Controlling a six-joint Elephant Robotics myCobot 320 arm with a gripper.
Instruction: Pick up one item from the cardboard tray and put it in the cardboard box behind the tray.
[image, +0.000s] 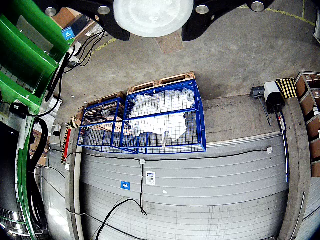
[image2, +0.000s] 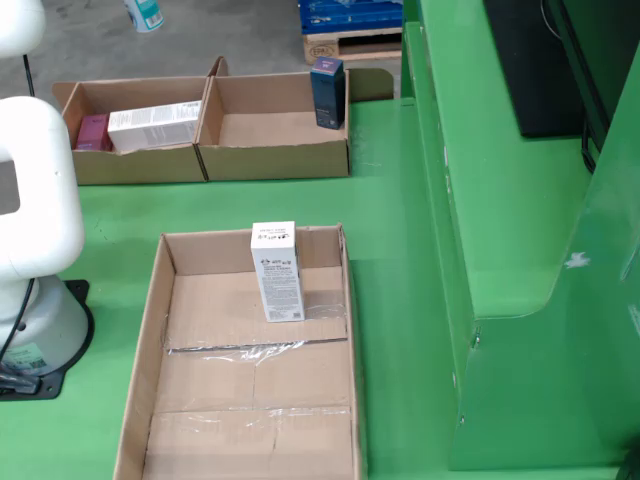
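In the fixed view a shallow cardboard tray (image2: 250, 400) lies on the green table. One white carton (image2: 277, 272) stands upright in its far part. Behind the tray sit two open cardboard boxes side by side. The right box (image2: 275, 128) has a dark blue carton (image2: 327, 92) at its back right corner. The left box (image2: 90, 165) holds a long white carton (image2: 155, 125) and a maroon item (image2: 90, 130). The white arm (image2: 35, 200) stands at the left, with its gripper out of this view. The wrist view shows a black mount with a white disc (image: 152, 15), pointing away from the table.
The arm's base (image2: 40, 340) sits left of the tray. A raised green structure (image2: 520, 200) walls the table's right side. The wrist view shows blue wire cages (image: 165, 120) on pallets, a concrete floor and green framing (image: 25, 55) at the left.
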